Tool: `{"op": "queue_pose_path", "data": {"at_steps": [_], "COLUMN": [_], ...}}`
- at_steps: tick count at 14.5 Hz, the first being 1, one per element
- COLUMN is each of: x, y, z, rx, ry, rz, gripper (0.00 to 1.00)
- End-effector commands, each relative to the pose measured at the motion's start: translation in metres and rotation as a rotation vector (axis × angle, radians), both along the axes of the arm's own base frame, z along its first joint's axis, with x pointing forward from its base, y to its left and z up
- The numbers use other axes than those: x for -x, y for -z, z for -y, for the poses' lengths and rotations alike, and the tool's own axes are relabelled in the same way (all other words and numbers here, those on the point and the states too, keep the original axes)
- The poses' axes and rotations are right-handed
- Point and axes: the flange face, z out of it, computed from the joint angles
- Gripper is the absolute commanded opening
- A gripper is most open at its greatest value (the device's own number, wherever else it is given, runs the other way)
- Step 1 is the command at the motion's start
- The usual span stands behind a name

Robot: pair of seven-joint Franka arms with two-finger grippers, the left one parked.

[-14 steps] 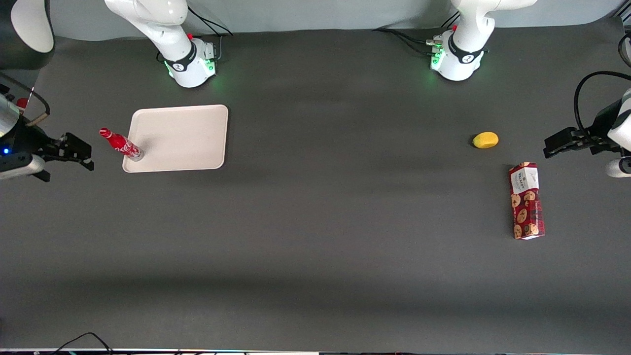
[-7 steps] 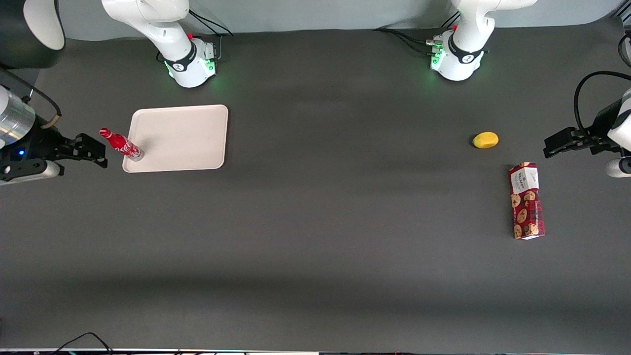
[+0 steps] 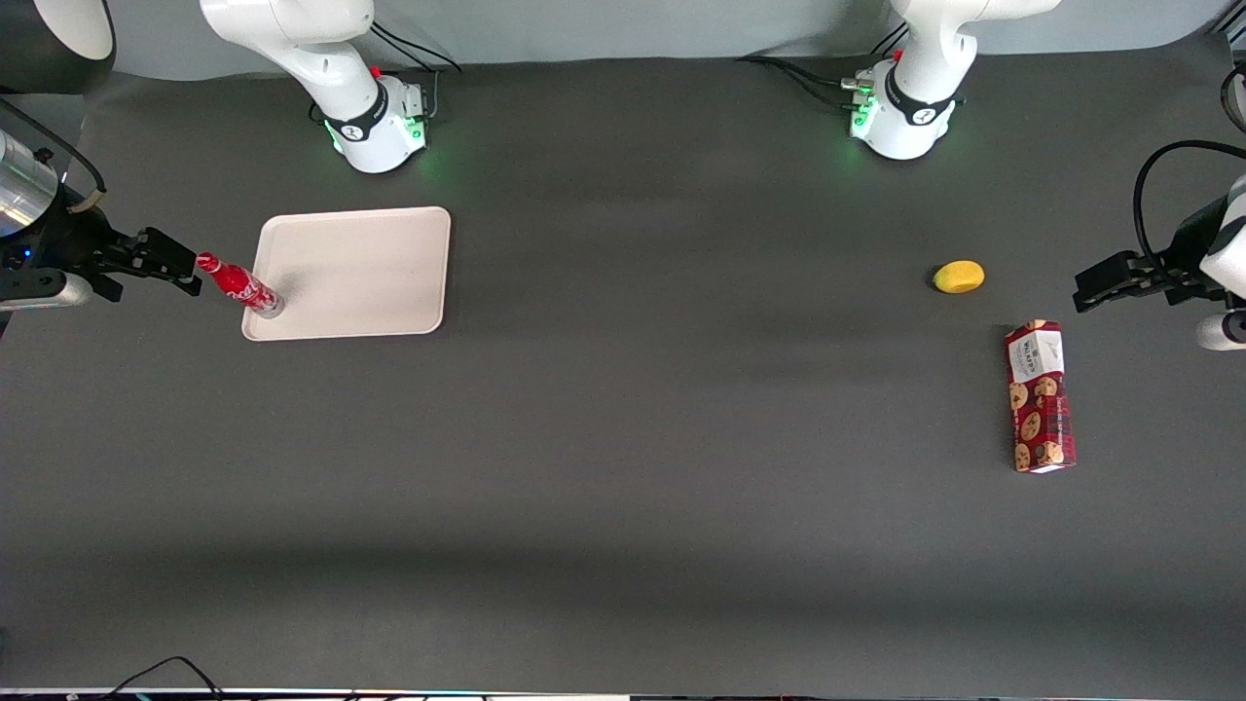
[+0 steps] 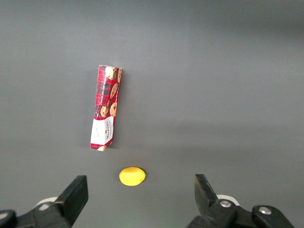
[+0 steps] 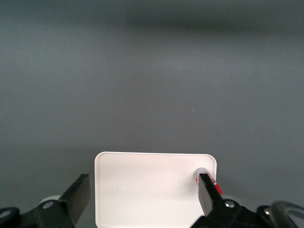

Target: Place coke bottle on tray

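The coke bottle point(image 3: 238, 285) is slim and red with a red cap and a silvery base. It stands upright on the beige tray point(image 3: 360, 273), at the corner nearest the front camera on the working arm's end. My right gripper point(image 3: 178, 265) is open and empty, well above the height of the bottle's cap and just short of it, off the tray's end. In the right wrist view the gripper point(image 5: 144, 190) looks down on the tray point(image 5: 142, 185). The bottle point(image 5: 201, 173) shows beside one finger point(image 5: 207, 190), which hides part of it.
A yellow lemon-shaped object point(image 3: 959, 276) and a red cookie box point(image 3: 1040, 395) lie toward the parked arm's end of the table. Both also show in the left wrist view, the yellow object point(image 4: 132, 176) and the box point(image 4: 105, 114). The two arm bases point(image 3: 375, 122) stand at the table's back edge.
My right gripper has moved toward the bottle and away from the front camera, ending well above the bottle's cap. The bottle and tray have not moved.
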Motion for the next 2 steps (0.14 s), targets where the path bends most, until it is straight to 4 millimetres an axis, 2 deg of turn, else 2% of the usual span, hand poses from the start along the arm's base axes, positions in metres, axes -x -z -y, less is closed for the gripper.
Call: {"op": "queue_pose_path", "data": {"at_steps": [1, 2], "x": [-0.0053, -0.0064], "y": [-0.0018, -0.0024], "z": [-0.0086, -0.0085], "rx": [-0.04, -0.038], "ry": [0.004, -0.005], "rz": [0.012, 0.014], "gripper": [1.0, 1.0]}}
